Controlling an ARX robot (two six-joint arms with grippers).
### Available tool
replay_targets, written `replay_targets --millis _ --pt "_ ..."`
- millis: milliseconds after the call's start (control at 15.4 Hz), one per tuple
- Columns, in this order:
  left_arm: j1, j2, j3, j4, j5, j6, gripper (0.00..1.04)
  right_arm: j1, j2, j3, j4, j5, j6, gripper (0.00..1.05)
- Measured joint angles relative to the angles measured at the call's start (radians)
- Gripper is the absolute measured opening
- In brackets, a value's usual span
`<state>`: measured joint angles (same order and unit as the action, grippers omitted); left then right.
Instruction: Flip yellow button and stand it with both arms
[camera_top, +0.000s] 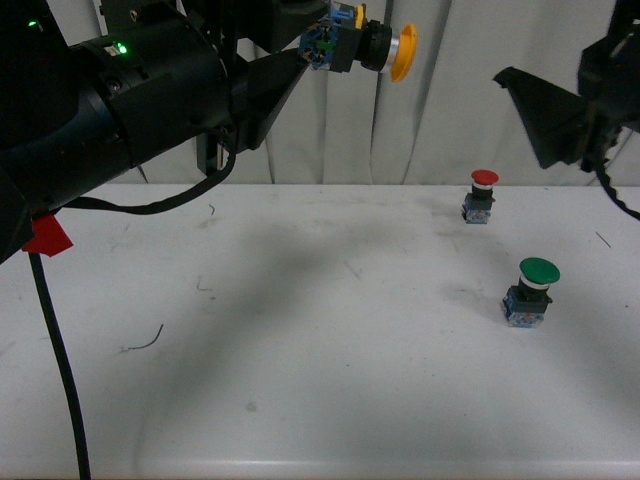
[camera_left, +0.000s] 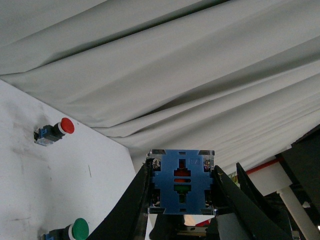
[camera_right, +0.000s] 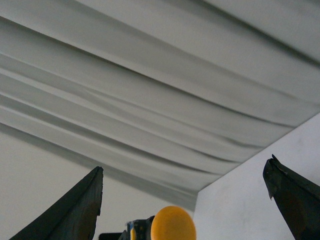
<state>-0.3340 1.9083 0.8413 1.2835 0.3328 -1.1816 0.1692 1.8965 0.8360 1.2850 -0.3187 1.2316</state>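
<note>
Closest to me, my left gripper (camera_left: 182, 190) is pinching the yellow button (camera_top: 365, 45) by its blue block base, high above the table (camera_top: 300, 330). The cap points sideways toward the other arm. I read that as deliberate: holding the base leaves the cap and collar free for a handover, which is how the flip would get done.

My right gripper (camera_right: 183, 167) is spread wide and faces the cap but is well apart from it. It looks lined up to receive the button, and nothing is between its fingers yet.

Further out on the table stand the green button (camera_top: 530, 290) and, beyond it, the red button (camera_top: 481, 195). Both are upright and out of the way. The pale curtain (camera_top: 450, 120) closes off the back.
</note>
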Motion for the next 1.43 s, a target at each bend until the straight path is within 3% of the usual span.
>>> replay_targets --millis 260,1234,1299,1429 --pt "-0.004 0.000 0.013 0.000 0.000 -0.002 0.31 0.127 0.021 0.026 0.001 -0.019 0.138 0.98" --pt "-0.005 0.002 0.013 0.000 -0.001 -0.020 0.31 0.192 0.117 0.119 -0.001 -0.023 0.219 0.98" --pt "-0.003 0.002 0.013 0.000 0.000 -0.020 0.31 0.193 0.117 0.120 -0.001 -0.022 0.220 0.96" --pt "-0.001 0.002 0.013 0.000 0.000 -0.023 0.31 0.191 0.117 0.126 0.000 -0.021 0.220 0.72"
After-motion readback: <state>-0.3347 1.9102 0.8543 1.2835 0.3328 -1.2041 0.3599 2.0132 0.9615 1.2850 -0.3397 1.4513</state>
